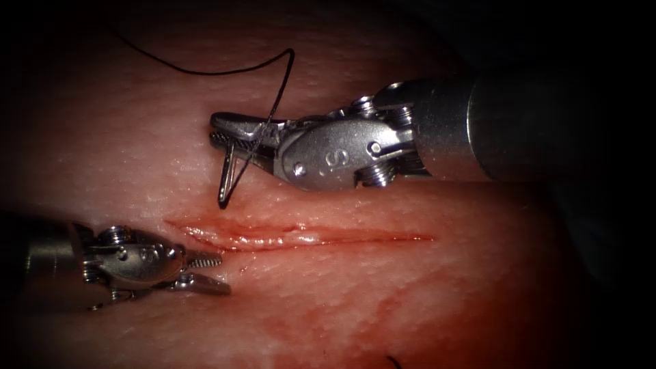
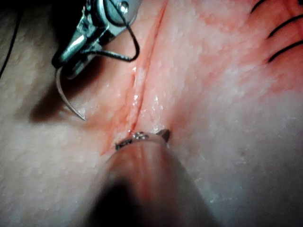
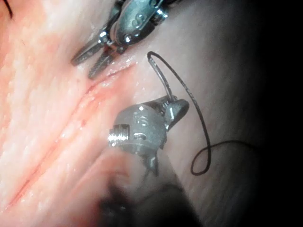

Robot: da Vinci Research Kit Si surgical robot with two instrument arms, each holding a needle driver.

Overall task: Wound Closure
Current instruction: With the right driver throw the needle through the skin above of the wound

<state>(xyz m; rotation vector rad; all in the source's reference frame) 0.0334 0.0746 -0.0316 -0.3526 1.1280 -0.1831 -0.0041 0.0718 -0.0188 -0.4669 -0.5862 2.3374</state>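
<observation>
Nearest the endoscope, the left hand (image 1: pixel 208 272) hung slightly open and empty beside the cut (image 1: pixel 301 237), which still gaped unstitched. Above it, the right hand (image 1: pixel 222 131) was clamped on the needle (image 1: pixel 227 179), clear of the tissue (image 1: pixel 410 294), thread (image 1: pixel 205 72) trailing; closure had apparently barely begun.

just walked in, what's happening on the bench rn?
Suturing practice on the tissue. The right tool has its jaws shut on the curved needle, gripping it near its middle; the rest of the needle hangs toward the tissue above the cut and is not in it. The thread trails from the needle, looping up and away over the tissue. The left tool sits at the left end of the cut with jaws open, holding nothing. Red fluid lines the cut.
</observation>
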